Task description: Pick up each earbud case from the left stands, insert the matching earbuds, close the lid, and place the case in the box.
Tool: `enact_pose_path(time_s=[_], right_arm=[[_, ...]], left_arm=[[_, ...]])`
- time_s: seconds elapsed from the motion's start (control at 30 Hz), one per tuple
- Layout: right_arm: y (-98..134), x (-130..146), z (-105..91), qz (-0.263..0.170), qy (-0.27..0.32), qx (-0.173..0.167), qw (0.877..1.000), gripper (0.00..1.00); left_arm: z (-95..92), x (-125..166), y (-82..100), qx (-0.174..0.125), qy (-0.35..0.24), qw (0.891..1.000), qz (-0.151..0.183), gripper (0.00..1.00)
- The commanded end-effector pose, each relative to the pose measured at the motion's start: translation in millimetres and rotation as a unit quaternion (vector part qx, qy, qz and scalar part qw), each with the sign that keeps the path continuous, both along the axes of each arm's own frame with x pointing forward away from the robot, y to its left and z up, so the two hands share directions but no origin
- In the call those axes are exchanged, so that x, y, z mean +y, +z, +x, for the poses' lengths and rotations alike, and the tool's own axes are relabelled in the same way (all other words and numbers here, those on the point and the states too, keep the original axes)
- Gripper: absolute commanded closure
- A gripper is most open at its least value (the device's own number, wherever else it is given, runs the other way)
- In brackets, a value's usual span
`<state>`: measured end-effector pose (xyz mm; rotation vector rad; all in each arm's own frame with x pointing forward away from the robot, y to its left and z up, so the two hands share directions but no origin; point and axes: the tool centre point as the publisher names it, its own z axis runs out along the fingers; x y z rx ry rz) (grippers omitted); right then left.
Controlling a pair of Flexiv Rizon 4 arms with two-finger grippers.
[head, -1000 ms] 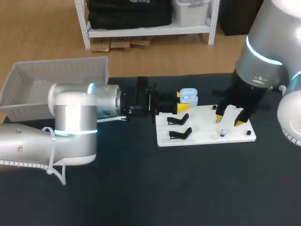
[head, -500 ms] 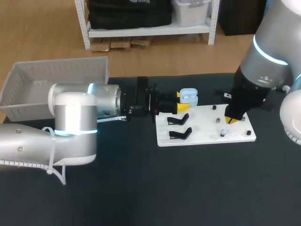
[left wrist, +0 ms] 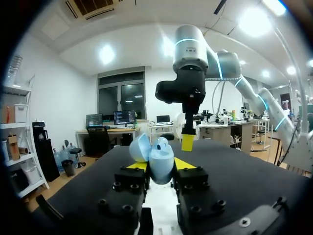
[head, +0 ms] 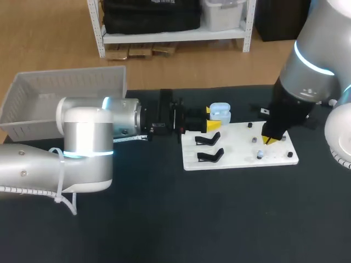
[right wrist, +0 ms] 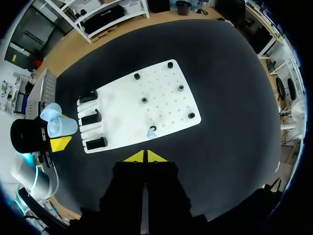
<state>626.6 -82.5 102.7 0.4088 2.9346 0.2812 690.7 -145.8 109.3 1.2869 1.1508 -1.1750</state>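
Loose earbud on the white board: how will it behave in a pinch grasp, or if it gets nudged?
The earbud looks tiny and rounded beside the right gripper, so it is probably very light and may squirt out of an off-centre pinch. It sits on a small black peg on the white board, so a sideways nudge would likely knock it off.

Pretty ordinary lab room, bright overhead lighting

Black table (head: 164, 219) on a wood-look floor (head: 49, 38), with a white metal shelf (head: 175, 34) behind it holding a black bag (head: 151, 13) and a clear bin (head: 222, 13). The left wrist view gets white walls (left wrist: 54, 98), a dark window (left wrist: 122, 100), glowing ceiling lights (left wrist: 106, 54) and a desk (left wrist: 105, 132) with monitors (left wrist: 124, 117).
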Motion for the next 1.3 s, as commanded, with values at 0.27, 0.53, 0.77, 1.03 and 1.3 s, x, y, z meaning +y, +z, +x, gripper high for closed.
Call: enact_pose_path(time_s=[0.27, 0.53, 0.77, 1.03, 1.3], right_arm=[[-1, -1, -1.2, 0.003, -0.009, 0.005, 1.0, 0.14], [-5, -3, -2.4, -0.002, -0.013, -0.002, 1.0, 0.0], [-12, -2, -6.7, -0.022, 0.004, -0.029, 0.999, 0.0], [-30, -4, -3.9, -0.04, 0.015, -0.025, 0.999, 0.0], [-54, -5, 9.3, -0.064, 0.004, -0.009, 0.998, 0.0]], left_arm=[[-1.7, 0, -0.8, -0.002, 0.003, 1.0, -0.002, 1.0], [-1.7, 0, -0.8, -0.002, 0.003, 1.0, -0.002, 1.0], [-1.7, 0, -0.8, -0.002, 0.003, 1.0, -0.002, 1.0], [-1.7, 0, -0.8, -0.002, 0.003, 1.0, -0.002, 1.0], [-1.7, 0, -0.8, -0.002, 0.003, 1.0, -0.002, 1.0]])
